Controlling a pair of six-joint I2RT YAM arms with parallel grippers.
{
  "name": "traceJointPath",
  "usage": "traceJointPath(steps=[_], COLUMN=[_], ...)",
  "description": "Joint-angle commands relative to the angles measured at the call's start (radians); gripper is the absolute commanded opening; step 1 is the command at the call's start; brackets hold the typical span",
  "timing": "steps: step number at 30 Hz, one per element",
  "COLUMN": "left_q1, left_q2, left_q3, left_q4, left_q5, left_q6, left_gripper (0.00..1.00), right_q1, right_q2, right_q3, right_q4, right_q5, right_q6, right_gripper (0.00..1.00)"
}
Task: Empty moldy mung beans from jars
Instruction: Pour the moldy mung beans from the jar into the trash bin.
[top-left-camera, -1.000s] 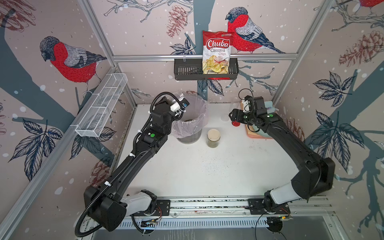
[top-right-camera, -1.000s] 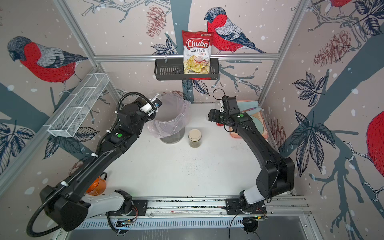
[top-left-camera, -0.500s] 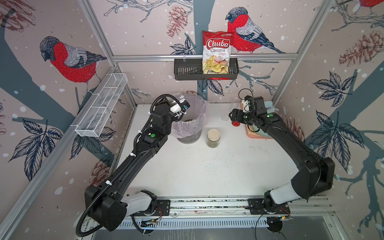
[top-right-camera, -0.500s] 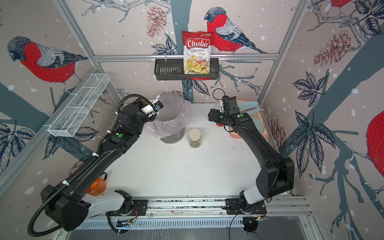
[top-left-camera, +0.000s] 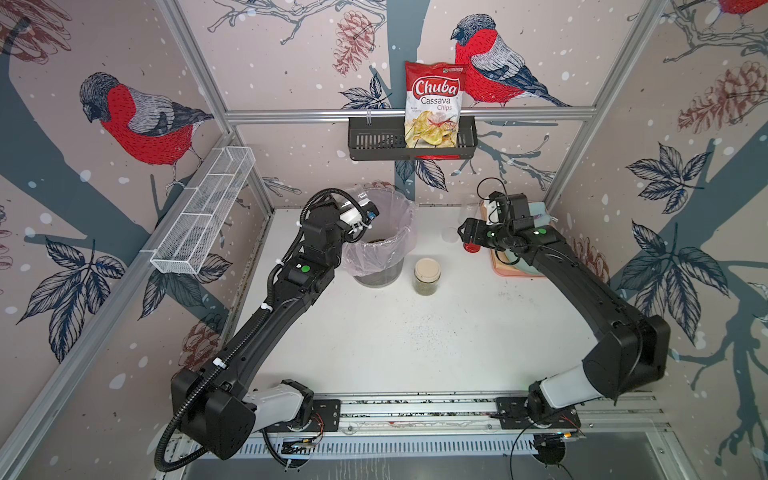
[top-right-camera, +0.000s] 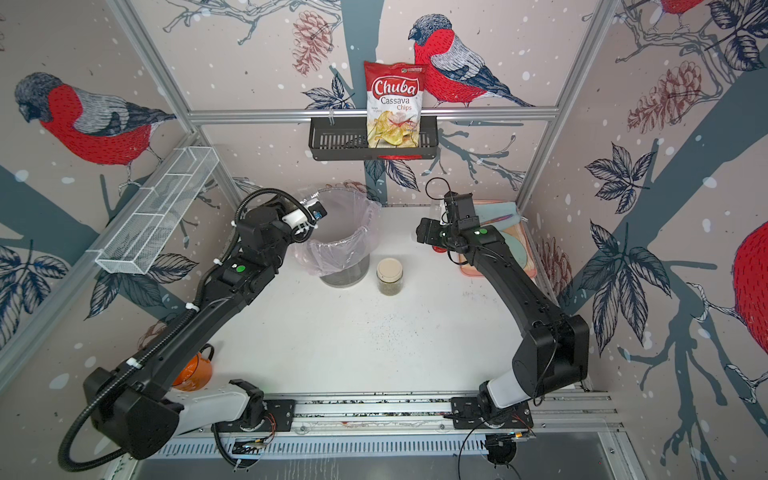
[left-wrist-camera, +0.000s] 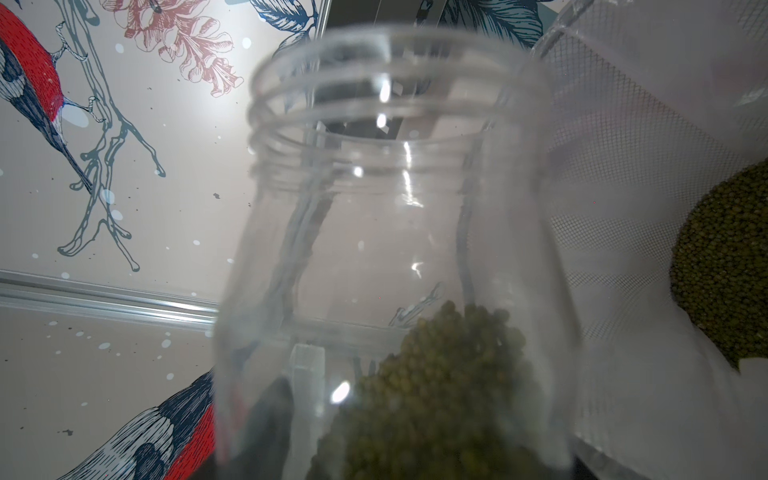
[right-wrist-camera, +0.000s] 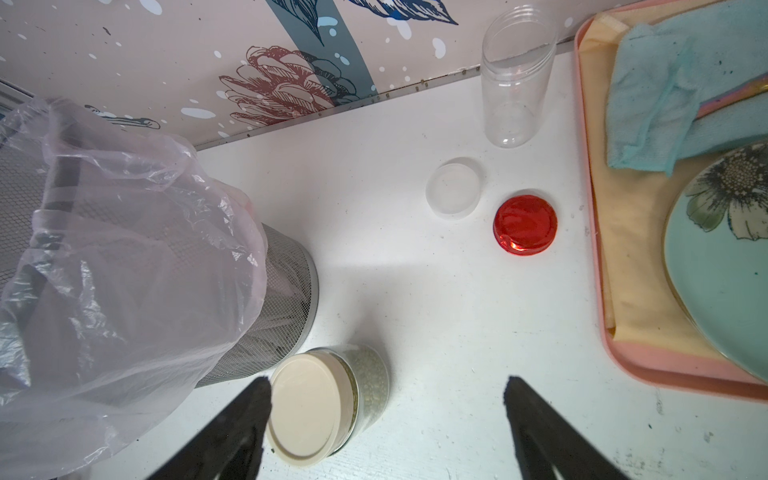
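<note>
Lidless jar held at the bin
Left hand clamps the jar, beans inside; right hand spread wide, empty, right of the beige-lid jar.

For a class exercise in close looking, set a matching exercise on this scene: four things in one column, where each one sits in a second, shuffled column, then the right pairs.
Things
1. beige lid
2. red lid
3. plate
4. chips bag

Places
A. in the black wall basket
B. on the pink tray
C. on a bean jar
D. loose on the table

Pairs: 1-C, 2-D, 3-B, 4-A
</note>
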Motion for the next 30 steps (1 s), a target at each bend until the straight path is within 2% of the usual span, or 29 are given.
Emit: traceJointPath(steps=[1, 7, 13, 19, 23, 30], left_q1=[0.001, -0.010, -0.022, -0.054, -0.069, -0.078], left_q2=[0.015, 0.019, 0.040, 0.067, 0.090, 0.074], left_q3=[0.037, 0.052, 0.031, 0.049, 0.071, 0.115], left_q4=[-0.005, -0.045, -0.040, -0.044, -0.029, -0.048], left_q5=[0.010, -0.004, -0.057, -0.052, -0.097, -0.077], left_q6=[0.011, -0.012, 0.030, -0.001, 0.017, 0.007], left_gripper=[0.60, 0.60, 0.60, 0.60, 0.59, 0.59], right_q1=[0.000, -0.001, 0.000, -0.001, 0.001, 0.000], right_q2=[-0.002, 0.001, 0.006, 0.006, 0.008, 0.017], right_q3=[0.000, 0.002, 0.008, 0.009, 0.011, 0.013], right_q4=[0.019, 0.018, 0.015, 0.022, 0.019, 0.025], right_q5=[-0.006, -0.005, -0.010, -0.018, -0.030, -0.035], right_q6=[-0.002, -0.003, -0.003, -0.004, -0.002, -0.003], right_gripper=[0.88, 0.88, 0.88, 0.88, 0.88, 0.88])
